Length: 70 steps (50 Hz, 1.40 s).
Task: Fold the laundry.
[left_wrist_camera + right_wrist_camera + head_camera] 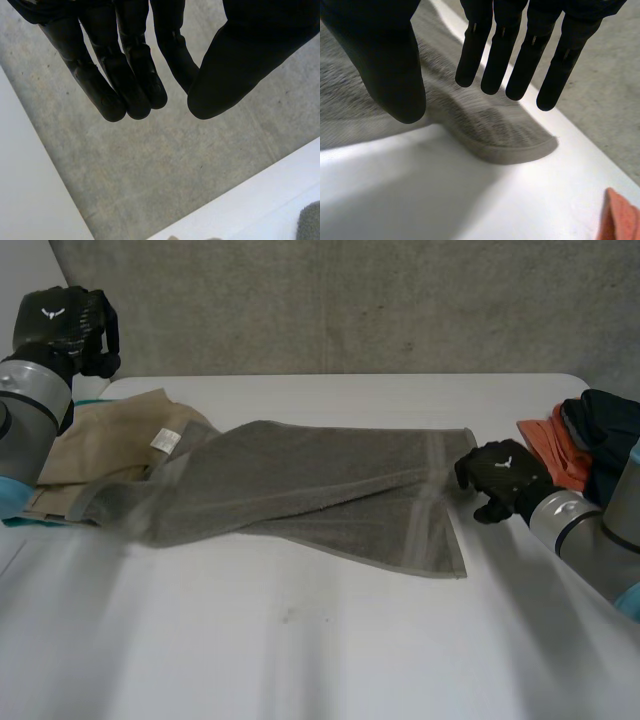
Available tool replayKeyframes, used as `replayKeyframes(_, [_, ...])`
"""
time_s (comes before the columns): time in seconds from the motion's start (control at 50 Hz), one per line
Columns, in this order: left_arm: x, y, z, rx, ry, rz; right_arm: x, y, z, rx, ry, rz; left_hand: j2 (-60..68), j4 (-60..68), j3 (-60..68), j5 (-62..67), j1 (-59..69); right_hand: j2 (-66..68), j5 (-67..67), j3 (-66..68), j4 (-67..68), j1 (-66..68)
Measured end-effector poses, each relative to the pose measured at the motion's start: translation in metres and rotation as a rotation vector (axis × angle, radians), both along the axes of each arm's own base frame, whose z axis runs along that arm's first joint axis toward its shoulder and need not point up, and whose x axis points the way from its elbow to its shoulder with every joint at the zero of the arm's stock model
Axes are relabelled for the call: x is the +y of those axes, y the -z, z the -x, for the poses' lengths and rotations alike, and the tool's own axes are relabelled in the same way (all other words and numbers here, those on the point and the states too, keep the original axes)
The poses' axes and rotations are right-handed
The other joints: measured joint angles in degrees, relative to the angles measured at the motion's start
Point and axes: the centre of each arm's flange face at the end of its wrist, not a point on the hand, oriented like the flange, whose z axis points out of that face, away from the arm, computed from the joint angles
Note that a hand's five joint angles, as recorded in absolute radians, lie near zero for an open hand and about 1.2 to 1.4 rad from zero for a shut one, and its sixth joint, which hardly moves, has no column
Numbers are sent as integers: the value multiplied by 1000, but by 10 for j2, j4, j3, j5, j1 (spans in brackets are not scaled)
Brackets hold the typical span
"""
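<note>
Up at ten o'clock, above the far corner of the table (300, 640), the left robot hand (62, 325) hangs raised, fingers curled toward the thumb, released and empty. At three o'clock the right robot hand (503, 478) sits low by the right edge of the grey towel (300, 490), fingers straight, thumb spread, grasping nothing; whether it touches the towel is unclear. The towel lies rumpled across the middle, its nine o'clock end overlapping a beige cloth (110, 440).

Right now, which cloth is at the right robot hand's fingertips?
The grey towel: its corner lies at the right robot hand's fingertips. The orange cloth lies apart, the beige cloth far off.
</note>
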Motion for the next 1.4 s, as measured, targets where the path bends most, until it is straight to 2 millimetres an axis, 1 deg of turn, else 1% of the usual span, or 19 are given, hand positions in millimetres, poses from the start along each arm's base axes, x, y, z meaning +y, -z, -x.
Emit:
replayKeyframes(0.12, [14, -16, 2, -29, 34, -10, 1, -26, 2, -64, 87, -32, -108, -105, -97, -86, -104, -48, -47, -46, -46, -42])
replayKeyframes(0.14, [19, -20, 2, -39, 35, -24, 6, -32, 0, -70, 102, -51, -205, -207, -197, -187, -211, -58, -60, -56, -58, -53])
replayKeyframes(0.18, [26, -24, 1, -56, 35, -45, 15, -40, -3, -74, 118, -84, -205, -207, -197, -187, -211, -76, -81, -74, -76, -72])
replayKeyframes(0.2, [33, -26, 0, -75, 33, -67, 24, -45, -7, -73, 126, -115, -319, -319, -307, -300, -322, -92, -98, -94, -94, -88])
replayKeyframes(0.24, [38, -27, -1, -92, 31, -85, 30, -48, -10, -71, 127, -134, -366, -369, -357, -351, -366, -102, -108, -104, -101, -97])
replayKeyframes(0.3, [55, -21, -5, -176, 23, -184, 60, -53, -24, -52, 103, -206, -409, -417, -400, -400, -398, -141, -155, -146, -143, -140])
replayKeyframes(0.38, [67, 1, -11, -270, 27, -300, 86, -41, -43, -42, 42, -230, -422, -433, -415, -418, -408, -141, -161, -148, -147, -142])
replayKeyframes(0.46, [71, 19, -16, -325, 44, -354, 93, -25, -52, -37, 20, -219, -422, -433, -415, -418, -408, -141, -161, -148, -147, -142])
replayKeyframes(0.58, [65, 53, -30, -406, 74, -412, 87, 10, -61, -25, 46, -172, -422, -433, -415, -418, -408, -141, -161, -148, -147, -142])
replayKeyframes(0.72, [54, 69, -44, -422, 80, -436, 72, 34, -64, 7, 74, -110, -422, -433, -415, -418, -408, -141, -154, -147, -146, -142])
replayKeyframes(0.78, [53, 70, -45, -416, 84, -435, 66, 39, -65, 24, 76, -82, -422, -433, -415, -418, -408, -92, -95, -93, -94, -91])
replayKeyframes(0.86, [53, 70, -44, -410, 94, -429, 58, 39, -65, 36, 89, -38, -424, -433, -415, -418, -408, 177, 167, 172, 171, 171])
replayKeyframes(0.98, [54, 76, -39, -418, 116, -434, 53, 15, -62, -3, 118, 27, -438, -448, -431, -432, -424, 205, 204, 211, 216, 179])
replayKeyframes(1.12, [50, 98, -34, -483, 137, -452, 67, -58, -59, -107, 95, 155, -442, -450, -432, -434, -424, 205, 208, 211, 216, 179])
replayKeyframes(1.16, [49, 110, -31, -525, 153, -460, 74, -86, -55, -143, 80, 192, -442, -450, -432, -434, -424, 205, 208, 211, 217, 179])
replayKeyframes(1.18, [48, 113, -30, -538, 159, -461, 75, -89, -55, -146, 78, 195, -442, -450, -432, -434, -424, 205, 208, 211, 217, 179])
replayKeyframes(1.26, [47, 135, -21, -624, 200, -468, 83, -127, -44, -197, 62, 221, -423, -428, -417, -408, -412, 205, 208, 211, 217, 179])
replayKeyframes(1.34, [47, 152, -13, -698, 232, -471, 84, -145, -35, -227, 57, 213, -371, -373, -366, -355, -358, 205, 208, 211, 218, 179])
replayKeyframes(1.4, [48, 156, -9, -728, 237, -469, 80, -147, -30, -231, 63, 203, -339, -339, -334, -322, -322, 205, 208, 211, 218, 179])
